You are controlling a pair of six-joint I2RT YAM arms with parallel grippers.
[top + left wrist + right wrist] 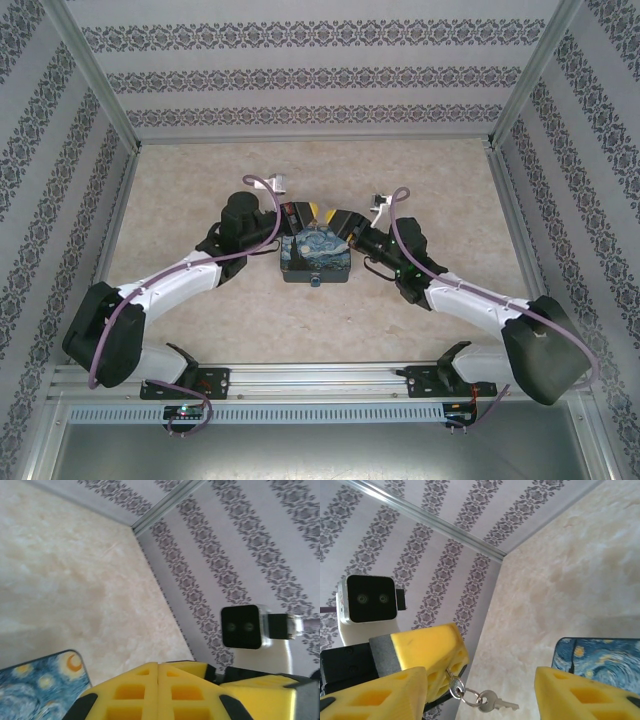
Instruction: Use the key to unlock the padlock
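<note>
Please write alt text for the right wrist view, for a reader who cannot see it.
A small silver key hangs on a ring from the shut left gripper, between the open yellow fingers of the right gripper. The painted box lies at lower right on the beige table, with patterned walls behind.

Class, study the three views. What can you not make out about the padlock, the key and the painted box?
- padlock, top view: too small to tell shackle or keyhole.
- key, right wrist view: hangs on a ring; the ring's upper piece runs behind a yellow finger of the left gripper, so the hold is unclear.
- painted box: cut off by frame edges in both wrist views.
</note>
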